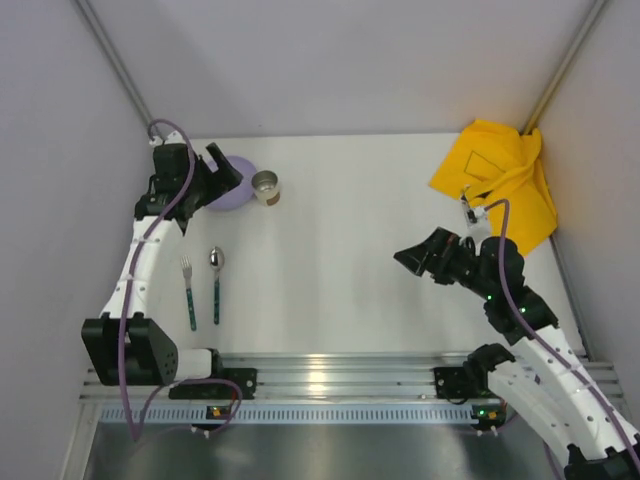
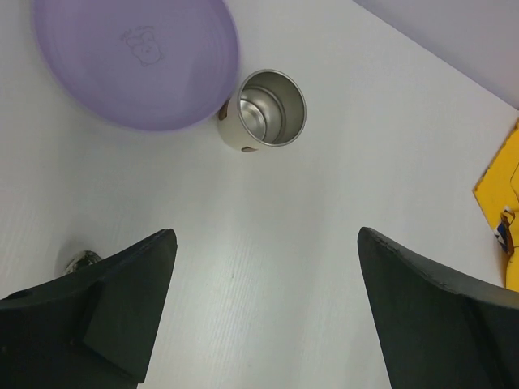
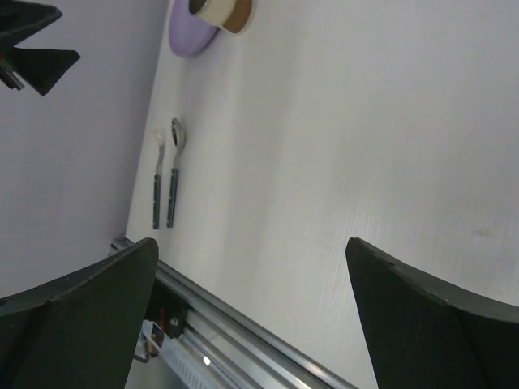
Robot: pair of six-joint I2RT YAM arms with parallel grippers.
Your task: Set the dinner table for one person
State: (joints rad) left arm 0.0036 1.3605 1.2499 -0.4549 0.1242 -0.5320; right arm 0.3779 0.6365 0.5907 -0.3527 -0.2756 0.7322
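Observation:
The white dinner table [image 1: 340, 250] holds a purple plate [image 1: 240, 190] and a small metal cup [image 1: 266, 186] at the far left. A fork [image 1: 187, 292] and a spoon [image 1: 216, 282] with dark green handles lie side by side nearer the front. My left gripper [image 1: 224, 168] is open and empty, hovering above the near edge of the plate [image 2: 134, 61] and cup [image 2: 263, 109]. My right gripper [image 1: 410, 260] is open and empty above the bare table at mid-right; its view shows the plate [image 3: 190, 36], fork [image 3: 156, 182] and spoon [image 3: 173, 174] far off.
A crumpled yellow printed cloth [image 1: 500, 180] lies at the far right corner, and its edge shows in the left wrist view [image 2: 503, 194]. A metal rail [image 1: 330, 375] runs along the near edge. Grey walls close in the table on three sides.

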